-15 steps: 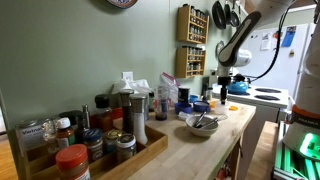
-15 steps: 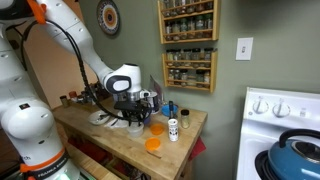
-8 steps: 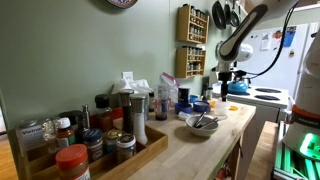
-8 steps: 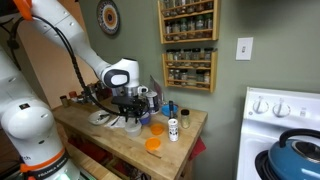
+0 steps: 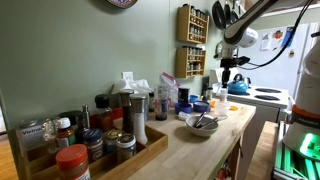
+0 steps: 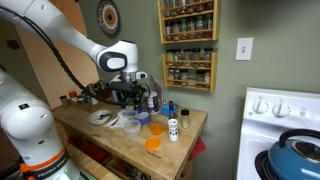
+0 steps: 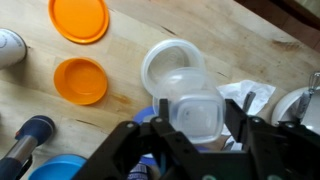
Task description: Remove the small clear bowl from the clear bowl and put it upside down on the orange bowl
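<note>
In the wrist view my gripper is shut on the small clear bowl and holds it up off the counter. The larger clear bowl sits on the wood just beyond it. The small orange bowl is to its left, upright and uncovered. In an exterior view the gripper hangs above the clear bowl, with the orange bowl beside it. It also shows raised over the counter's far end in an exterior view.
A flat orange lid and a white shaker lie near the orange bowl. A blue bowl, a dark bottle and crumpled white paper crowd around. A pale bowl with utensils, jars and a stove are nearby.
My gripper has risen from the counter, lifting the small clear bowl out of the larger clear bowl. The other things have not moved.
</note>
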